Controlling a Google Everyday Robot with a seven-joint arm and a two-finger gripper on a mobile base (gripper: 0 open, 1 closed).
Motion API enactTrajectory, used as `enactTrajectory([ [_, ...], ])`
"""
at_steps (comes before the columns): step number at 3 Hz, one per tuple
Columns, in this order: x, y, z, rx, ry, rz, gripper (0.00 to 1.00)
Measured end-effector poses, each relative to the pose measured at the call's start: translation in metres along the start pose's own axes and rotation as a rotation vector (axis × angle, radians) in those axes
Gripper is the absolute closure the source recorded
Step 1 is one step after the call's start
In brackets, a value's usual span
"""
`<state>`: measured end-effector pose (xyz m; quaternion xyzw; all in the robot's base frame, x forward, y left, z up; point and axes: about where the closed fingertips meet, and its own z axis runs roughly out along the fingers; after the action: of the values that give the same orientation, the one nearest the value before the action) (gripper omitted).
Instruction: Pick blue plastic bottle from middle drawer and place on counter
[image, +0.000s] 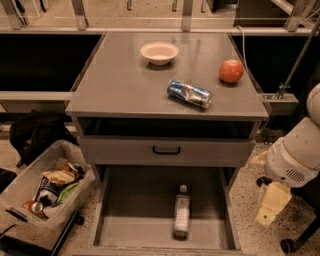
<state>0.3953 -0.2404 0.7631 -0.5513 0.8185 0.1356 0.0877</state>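
Observation:
The blue plastic bottle lies flat on the floor of the open middle drawer, right of centre, with its white cap pointing toward the back. The counter is the grey cabinet top above it. My arm hangs at the right edge of the view. My gripper, a cream-coloured piece below a white joint, hangs to the right of the drawer, outside its side wall and apart from the bottle. It holds nothing that I can see.
On the counter stand a white bowl, a crushed blue soda can and a red apple. A closed drawer front with a black handle sits above the open drawer. A clear bin of trash and a black bag are at the left.

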Motion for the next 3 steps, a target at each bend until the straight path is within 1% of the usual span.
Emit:
enactTrajectory([
  [1, 0.020, 0.005, 0.044, -0.133, -0.002, 0.049, 0.00],
  [2, 0.010, 0.006, 0.090, -0.257, -0.026, 0.045, 0.00],
  [3, 0.005, 0.006, 0.116, -0.327, -0.041, 0.043, 0.00],
])
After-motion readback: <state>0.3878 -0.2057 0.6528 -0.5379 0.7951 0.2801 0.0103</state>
